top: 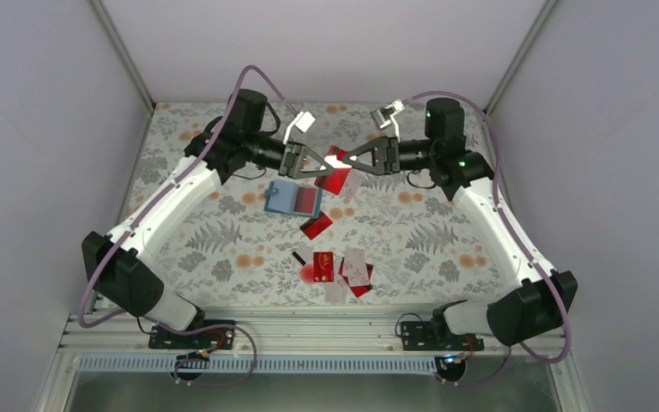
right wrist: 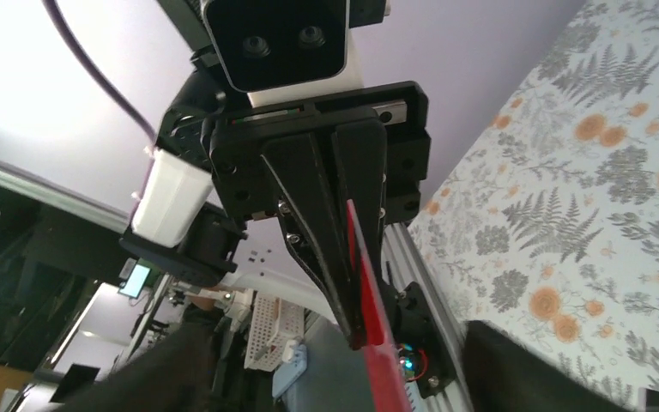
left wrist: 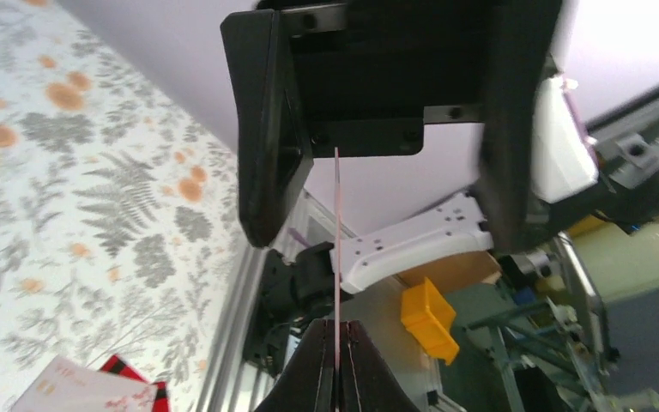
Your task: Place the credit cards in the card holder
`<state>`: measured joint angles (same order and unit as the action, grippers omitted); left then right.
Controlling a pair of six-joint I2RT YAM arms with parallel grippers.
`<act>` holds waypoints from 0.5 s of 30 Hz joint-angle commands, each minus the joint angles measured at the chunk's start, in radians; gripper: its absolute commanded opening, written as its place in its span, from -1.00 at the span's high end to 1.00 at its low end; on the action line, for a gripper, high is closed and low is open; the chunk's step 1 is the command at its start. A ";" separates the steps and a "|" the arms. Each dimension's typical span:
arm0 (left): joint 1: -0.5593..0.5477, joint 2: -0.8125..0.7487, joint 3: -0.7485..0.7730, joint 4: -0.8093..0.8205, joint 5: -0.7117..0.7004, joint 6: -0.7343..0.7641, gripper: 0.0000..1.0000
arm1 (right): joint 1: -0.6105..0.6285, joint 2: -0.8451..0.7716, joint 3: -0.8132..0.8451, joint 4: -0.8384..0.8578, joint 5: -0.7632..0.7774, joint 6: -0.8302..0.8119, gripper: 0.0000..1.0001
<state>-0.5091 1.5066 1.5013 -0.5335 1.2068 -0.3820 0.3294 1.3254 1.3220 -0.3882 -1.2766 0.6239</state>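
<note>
1 red card (top: 337, 176) hangs above the tabletop (top: 214, 240) in the top view, between the left hand (top: 316, 163) and the right hand (top: 353, 154); this looks like a hand-to-hand pass. The card holder (top: 281, 196) lies just beside them, with another card at its right end; whether that one is tucked in I cannot tell. Several credit cards (top: 343, 268) lie loose nearer the bases.

Left wrist view: the left hand is clenched on the card's edge, while the right hand's jaws stand spread, clear of it.

Right wrist view agrees.

Next, the left hand should lower the card and align it with the holder's mouth.
</note>
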 commanded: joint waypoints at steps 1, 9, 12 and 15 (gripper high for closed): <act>0.040 -0.004 0.001 -0.092 -0.169 0.009 0.95 | 0.011 0.037 0.051 -0.138 0.102 -0.095 -0.79; 0.162 -0.046 -0.120 -0.351 -0.689 0.051 0.95 | 0.096 0.128 -0.021 -0.215 0.498 -0.058 -0.79; 0.179 -0.090 -0.168 -0.378 -0.793 0.087 0.95 | 0.173 0.199 0.009 -0.238 0.660 -0.047 -0.78; 0.200 -0.138 -0.201 -0.397 -0.851 0.109 0.95 | 0.264 0.306 0.092 -0.287 0.805 -0.035 -0.76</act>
<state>-0.3271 1.4620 1.3186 -0.8566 0.5278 -0.3267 0.4873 1.5280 1.3289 -0.5907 -0.7391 0.5751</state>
